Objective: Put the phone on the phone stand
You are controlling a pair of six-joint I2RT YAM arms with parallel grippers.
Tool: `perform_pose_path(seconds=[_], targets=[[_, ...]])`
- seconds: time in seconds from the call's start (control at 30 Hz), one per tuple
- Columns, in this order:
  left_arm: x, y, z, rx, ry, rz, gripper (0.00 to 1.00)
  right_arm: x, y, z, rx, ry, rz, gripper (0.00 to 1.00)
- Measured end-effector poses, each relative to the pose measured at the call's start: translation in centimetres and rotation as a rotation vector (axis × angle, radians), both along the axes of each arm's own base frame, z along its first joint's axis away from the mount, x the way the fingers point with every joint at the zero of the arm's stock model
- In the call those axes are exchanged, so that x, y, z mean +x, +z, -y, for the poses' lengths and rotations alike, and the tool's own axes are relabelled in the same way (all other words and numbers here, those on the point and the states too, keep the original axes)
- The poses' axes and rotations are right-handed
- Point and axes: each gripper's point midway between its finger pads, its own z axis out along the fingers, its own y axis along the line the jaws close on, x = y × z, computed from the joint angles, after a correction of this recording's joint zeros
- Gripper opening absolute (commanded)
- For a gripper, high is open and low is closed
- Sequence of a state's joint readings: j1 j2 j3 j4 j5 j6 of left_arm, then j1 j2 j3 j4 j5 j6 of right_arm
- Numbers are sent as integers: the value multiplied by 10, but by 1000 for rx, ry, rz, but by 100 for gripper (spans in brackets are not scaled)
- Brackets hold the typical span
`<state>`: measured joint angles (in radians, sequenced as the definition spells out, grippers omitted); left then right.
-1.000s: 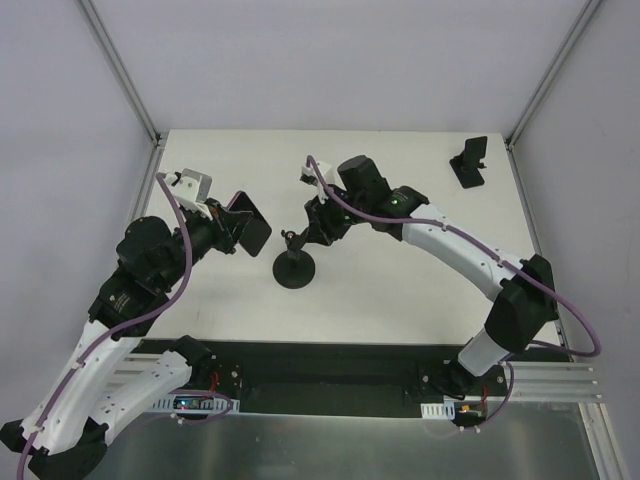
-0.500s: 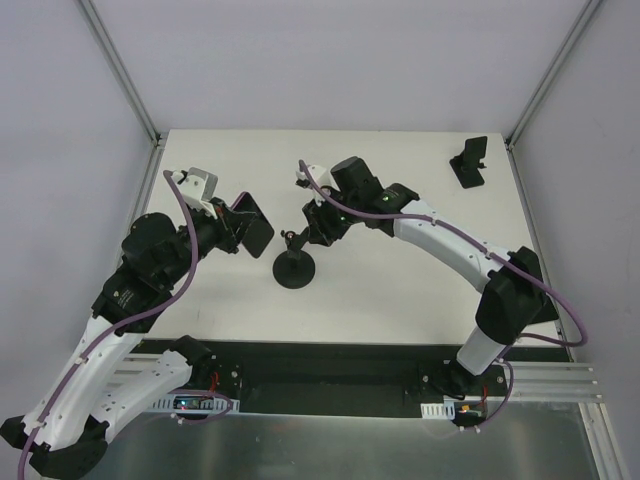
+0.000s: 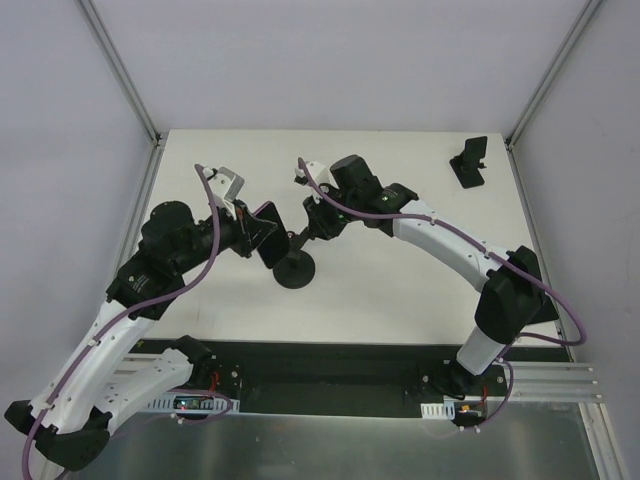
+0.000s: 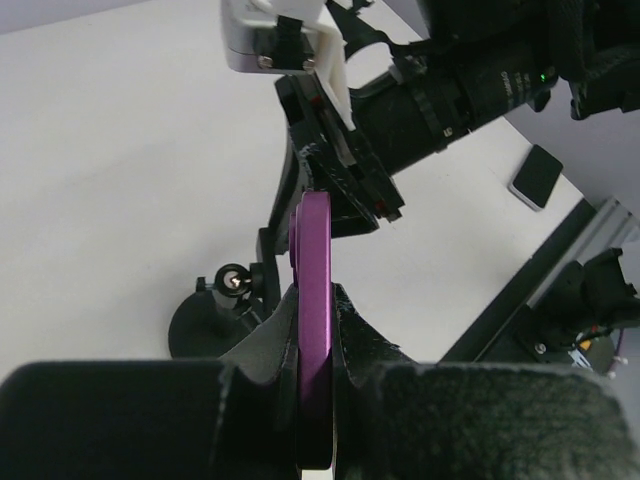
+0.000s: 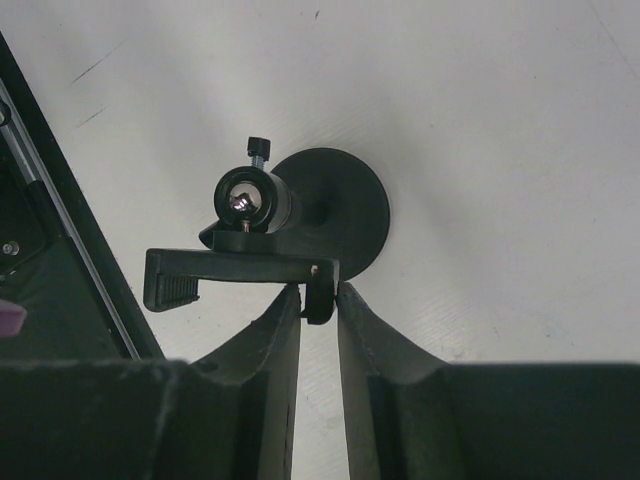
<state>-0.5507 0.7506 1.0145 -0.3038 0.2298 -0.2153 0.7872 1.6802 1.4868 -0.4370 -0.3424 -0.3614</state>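
Midway across the tabletop (image 3: 400, 300), the left claw (image 3: 248, 237) pinches the phone (image 4: 314, 260) by its faces, edge-up and aloft, just at 10 o'clock of the stand's (image 3: 295, 270) round base. From 1 o'clock, the right claw (image 5: 318, 300) nips a small tab on the stand's clamp bar.

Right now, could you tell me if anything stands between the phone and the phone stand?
Nothing loose. The phone, in the left gripper, is close beside the phone stand; only the right gripper, fingers pinching the stand's clamp, crowds it.
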Motion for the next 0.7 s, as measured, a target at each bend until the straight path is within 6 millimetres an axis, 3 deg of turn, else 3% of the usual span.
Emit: perform_pose_path(seconds=[0.27, 0.53, 0.63, 0.7], targets=[[-9, -11, 25, -4, -153, -56, 0, 0, 1, -2, 8, 4, 0, 27], [-17, -6, 35, -26, -234, -49, 0, 2, -11, -3, -6, 8, -25, 28], [-19, -3, 37, -34, -250, -40, 0, 1, -14, -3, -9, 11, -31, 23], [-20, -2, 38, -38, -260, -37, 0, 2, -13, -4, -8, 11, -31, 14]])
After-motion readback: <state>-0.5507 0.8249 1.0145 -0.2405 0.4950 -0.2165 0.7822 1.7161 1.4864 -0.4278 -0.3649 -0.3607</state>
